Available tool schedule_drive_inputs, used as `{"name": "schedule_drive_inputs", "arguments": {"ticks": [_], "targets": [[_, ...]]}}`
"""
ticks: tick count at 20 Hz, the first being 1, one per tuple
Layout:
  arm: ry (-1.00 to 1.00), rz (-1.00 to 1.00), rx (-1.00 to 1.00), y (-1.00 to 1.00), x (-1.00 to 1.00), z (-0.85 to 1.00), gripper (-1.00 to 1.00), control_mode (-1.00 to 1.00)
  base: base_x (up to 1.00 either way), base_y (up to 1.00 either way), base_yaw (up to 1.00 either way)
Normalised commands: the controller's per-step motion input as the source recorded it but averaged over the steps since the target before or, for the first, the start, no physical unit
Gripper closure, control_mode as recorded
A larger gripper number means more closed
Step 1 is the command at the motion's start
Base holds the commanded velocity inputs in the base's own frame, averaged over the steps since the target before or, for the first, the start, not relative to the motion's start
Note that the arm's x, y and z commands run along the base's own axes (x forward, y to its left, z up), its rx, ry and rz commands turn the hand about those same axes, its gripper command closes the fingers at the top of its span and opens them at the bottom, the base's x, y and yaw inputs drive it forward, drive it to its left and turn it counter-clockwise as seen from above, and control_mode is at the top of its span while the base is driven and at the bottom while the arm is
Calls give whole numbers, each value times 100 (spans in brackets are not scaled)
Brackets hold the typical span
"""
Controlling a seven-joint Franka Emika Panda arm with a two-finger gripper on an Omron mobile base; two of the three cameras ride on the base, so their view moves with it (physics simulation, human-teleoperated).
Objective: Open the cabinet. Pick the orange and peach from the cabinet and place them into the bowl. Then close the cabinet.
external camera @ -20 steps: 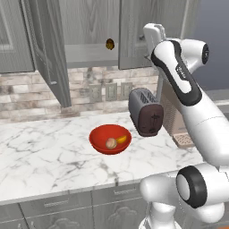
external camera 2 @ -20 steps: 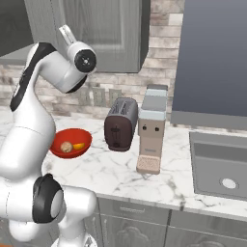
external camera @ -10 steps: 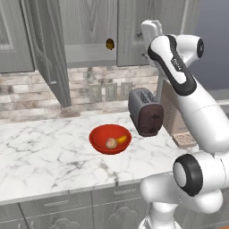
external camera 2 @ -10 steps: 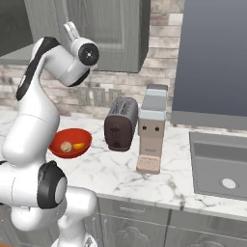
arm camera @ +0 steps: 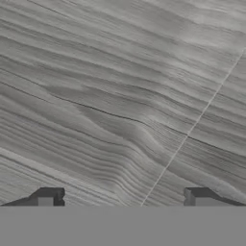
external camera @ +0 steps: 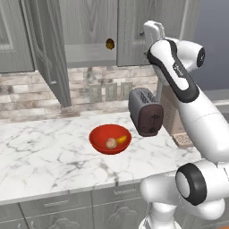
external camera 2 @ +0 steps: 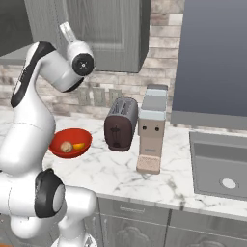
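Grey kitchen, marble counter. From the left: cabinet with left door swung open, right door shut; red bowl on the counter holding peach and orange, toaster beside it.

From the right: arm raised against the cabinet front.

From the hand: gripper spread wide, empty, close against wood grain. Risk: pushing the wrong door, leaving the left one open.

Bowl on counter w/ peach left of orange in it, toaster just right, cabinet above w/ small object on shelf
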Motion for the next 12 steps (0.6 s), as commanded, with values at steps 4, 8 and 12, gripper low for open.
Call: {"name": "schedule_drive_inputs", "arguments": {"ticks": [4,8,12], "targets": [[-14,-15,0,-1,-57,26,-100,-100,0,0,0],[7,-19,0,-7,-91,57,-100,-100,0,0,0],[11,-16,0,0,-99,48,-100,-100,0,0,0]]}}
